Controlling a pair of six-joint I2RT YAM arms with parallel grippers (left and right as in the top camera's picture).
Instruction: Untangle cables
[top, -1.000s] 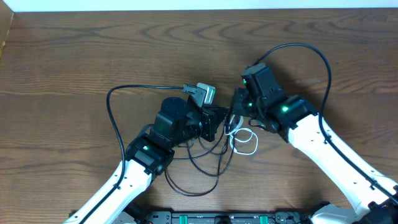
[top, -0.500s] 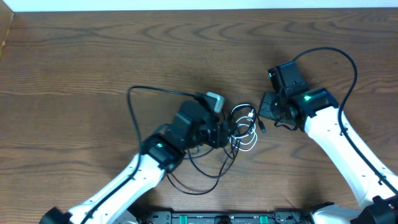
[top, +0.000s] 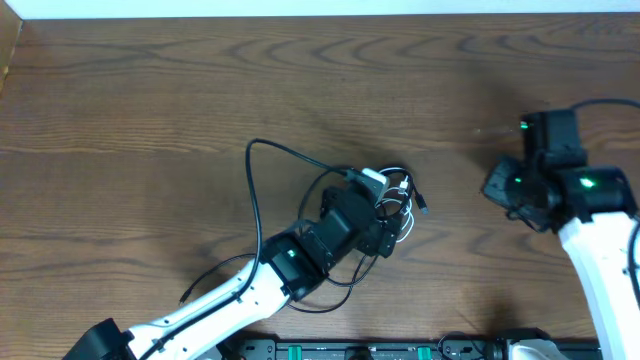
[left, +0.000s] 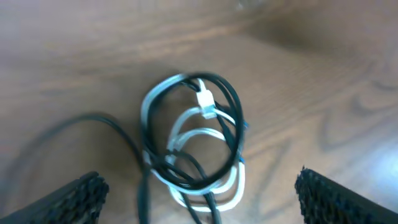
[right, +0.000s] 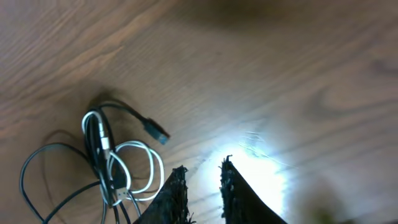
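The cables (top: 400, 200) lie in a small knot of black and white loops at the table's middle. In the left wrist view the cables (left: 186, 130) sit on the wood with a white plug (left: 204, 102) in the coil. My left gripper (left: 199, 183) hangs over them, wide open, fingers (left: 81, 196) far apart on either side and touching nothing. My right gripper (right: 202, 180) is well to the right of the knot, its jaws a narrow gap apart with only wood between them. A black plug end (right: 157, 132) sticks out of the cables (right: 118, 165) toward it.
The left arm's own thick black cord (top: 255, 175) arches up left of the knot. A thin black loop (top: 335, 285) trails under the left arm toward the front edge. The right arm (top: 590, 215) stands at the right edge. Bare wood (top: 300, 80) fills the back.
The right arm has pulled away to the right and its jaws have parted slightly. The left arm has moved right over the knot and opened wide. The knot lies free on the table.
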